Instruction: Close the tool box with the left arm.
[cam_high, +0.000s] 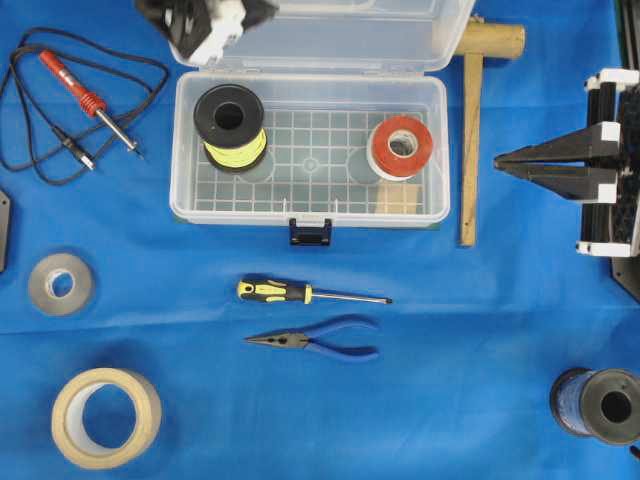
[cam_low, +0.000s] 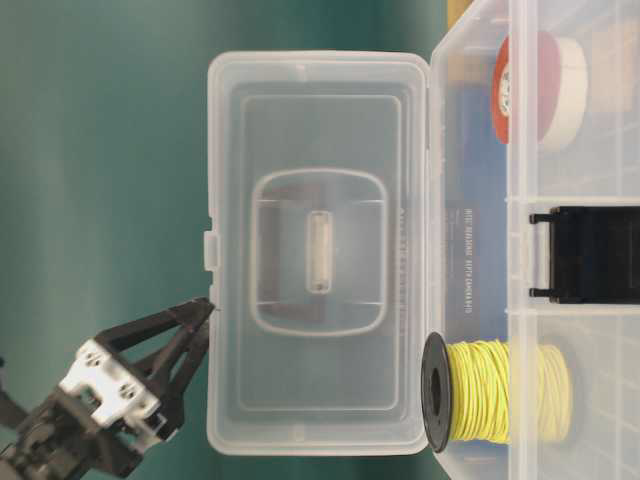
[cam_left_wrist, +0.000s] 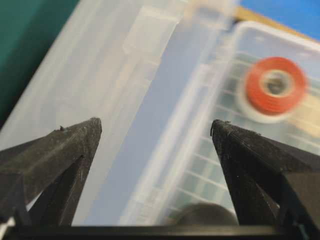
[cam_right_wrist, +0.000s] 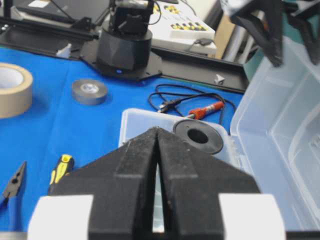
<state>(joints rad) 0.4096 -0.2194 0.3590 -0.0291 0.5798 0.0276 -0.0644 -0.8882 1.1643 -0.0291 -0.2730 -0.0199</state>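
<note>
Here, from overhead, we see the tool box (cam_high: 310, 150) near the back of the blue desk (cam_high: 200, 390), its lid (cam_high: 350, 35) thrown open away from us. The left claw (cam_high: 205, 25) hangs over the lid's left end at the top edge of the view. The right claw (cam_high: 510, 165) lies off to the box's right, well apart from it. In our judgement the yellow wire spool (cam_high: 230, 128) stands tall in the tray, and a lid swung down fast could knock or jam on it.

At table level, the left claw (cam_low: 195, 330) has a fingertip just at the lid's free edge (cam_low: 212, 250), a little to one side of its middle. Pushing a little off the middle could, we think, twist the lid or let the tip slide off the smooth plastic.

From the left wrist, both fingers (cam_left_wrist: 75, 150) stand wide apart and hold nothing; the lid (cam_left_wrist: 100, 85) fills the space ahead, with the red tape roll (cam_left_wrist: 275, 85) in the tray beyond.

From the right wrist, the right claw (cam_right_wrist: 157, 150) is pressed together, empty, with the open box (cam_right_wrist: 280, 130) ahead of it.
</note>
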